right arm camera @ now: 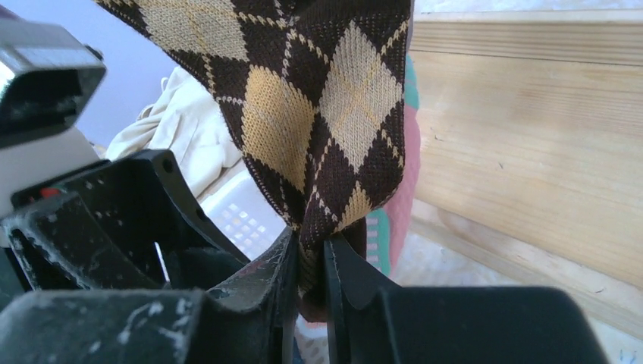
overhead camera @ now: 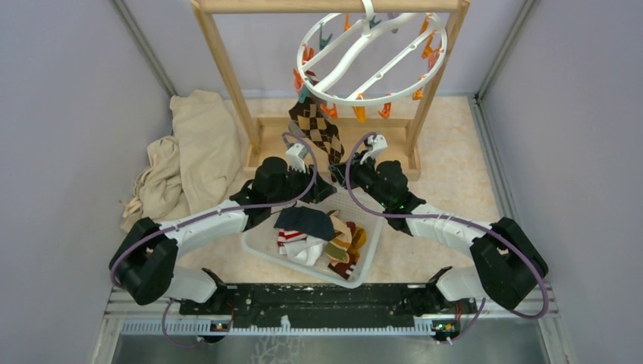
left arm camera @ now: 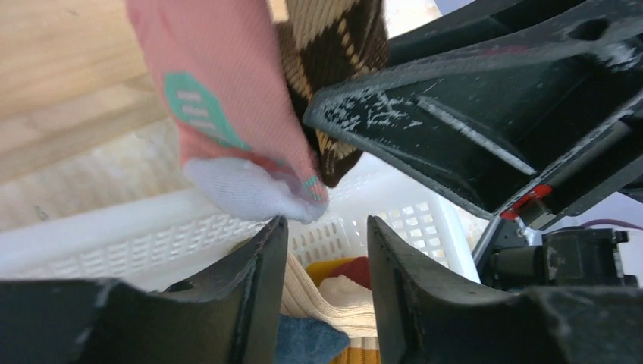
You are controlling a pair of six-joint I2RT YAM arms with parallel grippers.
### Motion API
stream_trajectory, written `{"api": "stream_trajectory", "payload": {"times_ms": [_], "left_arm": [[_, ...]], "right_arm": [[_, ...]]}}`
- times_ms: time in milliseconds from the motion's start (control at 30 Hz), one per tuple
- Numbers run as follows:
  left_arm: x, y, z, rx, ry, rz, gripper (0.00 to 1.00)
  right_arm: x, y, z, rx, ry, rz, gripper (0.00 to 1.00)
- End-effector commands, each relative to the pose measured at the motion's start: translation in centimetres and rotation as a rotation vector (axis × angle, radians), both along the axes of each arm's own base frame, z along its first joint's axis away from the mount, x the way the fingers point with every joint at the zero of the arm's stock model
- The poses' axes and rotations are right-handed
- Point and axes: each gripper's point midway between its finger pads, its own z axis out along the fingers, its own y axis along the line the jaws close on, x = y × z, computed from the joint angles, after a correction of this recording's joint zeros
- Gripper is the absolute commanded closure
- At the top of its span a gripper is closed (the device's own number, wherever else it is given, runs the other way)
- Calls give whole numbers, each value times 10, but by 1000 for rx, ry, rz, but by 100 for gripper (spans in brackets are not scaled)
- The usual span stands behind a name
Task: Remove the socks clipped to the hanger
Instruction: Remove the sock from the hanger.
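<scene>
The white ring hanger with orange and teal clips hangs from the wooden frame. A brown argyle sock dangles from it, with a pink sock right beside it. My right gripper is shut on the argyle sock's lower end. The left gripper is open with nothing between its fingers. The pink sock's white toe hangs just above its left fingertip. Both grippers sit close together under the ring, right and left.
A white perforated basket lies below the grippers, holding navy, red-white striped and mustard socks. The wooden frame stands at the back. A beige cloth is heaped at the left.
</scene>
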Motion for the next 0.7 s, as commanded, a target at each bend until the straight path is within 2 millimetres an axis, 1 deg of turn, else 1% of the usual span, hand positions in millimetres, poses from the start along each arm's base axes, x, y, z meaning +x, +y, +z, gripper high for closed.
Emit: {"api": "stream_trajectory", "payload": {"times_ms": [0,33,67,100,133,167,233,333,367,400,467,533,667], "left_arm": [[18,1,22,21,-81,29,56],[20,4,23,30,-86,44,57],[22,7,23,38,-90,59,57],[24,10,24,42,-94,70,57],[25,12,24,44,-95,73,57],[26,13,24,45,-95,76,58],[30,18,23,49,-92,90,58],[35,28,24,52,-88,119,58],[36,30,24,50,-88,123,58],[37,32,25,47,-89,126,57],[40,36,26,50,-85,136,55],[42,40,27,51,-86,142,50],[41,45,39,51,-94,153,35]], "right_arm": [[-3,3,29,47,-61,12,82],[-4,3,31,47,-63,13,79],[-5,2,33,49,-67,12,73],[-7,1,35,50,-70,14,69],[-8,0,37,50,-77,14,69],[-8,-2,39,52,-82,9,70],[-8,-4,41,45,-88,-1,83],[-10,-6,46,36,-98,1,83],[-11,-7,46,33,-99,-1,85],[-12,-9,49,34,-106,-1,90],[-15,-12,52,33,-115,-5,95],[-17,-16,55,32,-120,-13,99],[-25,-23,60,34,-124,-17,100]]}}
